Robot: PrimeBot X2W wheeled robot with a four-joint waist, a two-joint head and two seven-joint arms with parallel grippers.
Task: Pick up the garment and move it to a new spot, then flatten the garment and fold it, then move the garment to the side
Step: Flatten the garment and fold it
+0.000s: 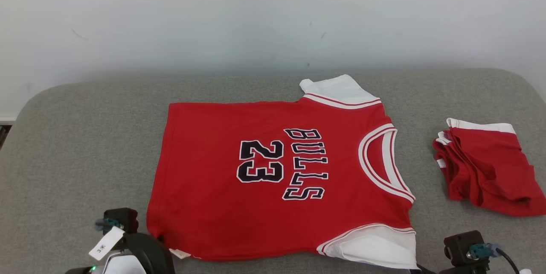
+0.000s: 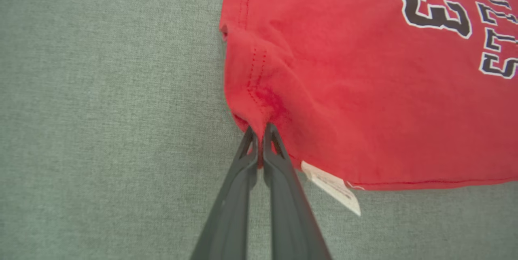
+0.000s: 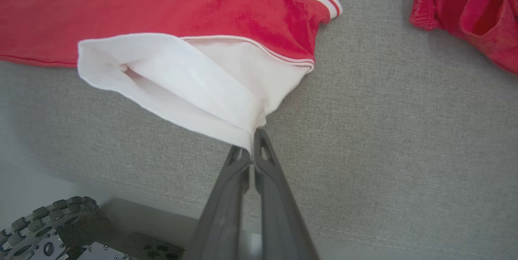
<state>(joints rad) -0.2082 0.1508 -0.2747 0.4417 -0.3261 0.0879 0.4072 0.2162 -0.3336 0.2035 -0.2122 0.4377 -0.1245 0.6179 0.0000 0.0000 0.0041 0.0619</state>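
left gripper [image 2: 260, 130] clamped on the hem corner of the red jersey [image 1: 264, 180], low centre of the left wrist view. fabric puckers at the grip, and a white care label [image 2: 332, 187] sticks out from under the hem just right of it. right gripper [image 3: 251, 148] pinched tight on the corner of the white sleeve [image 3: 194, 90], centre of the right wrist view; the sleeve mouth gapes open left of the grip. in the head view the jersey lies spread flat mid-frame on the grey padded surface [image 1: 76, 150], print side up. "bulls 23" reads sideways, neckline toward the right, hem toward the left, second white sleeve [image 1: 337, 90] at its upper edge. folded red-and-white garment [image 1: 486, 167] sits apart at the right edge of the frame. white wall [image 1: 256, 18] across the top.
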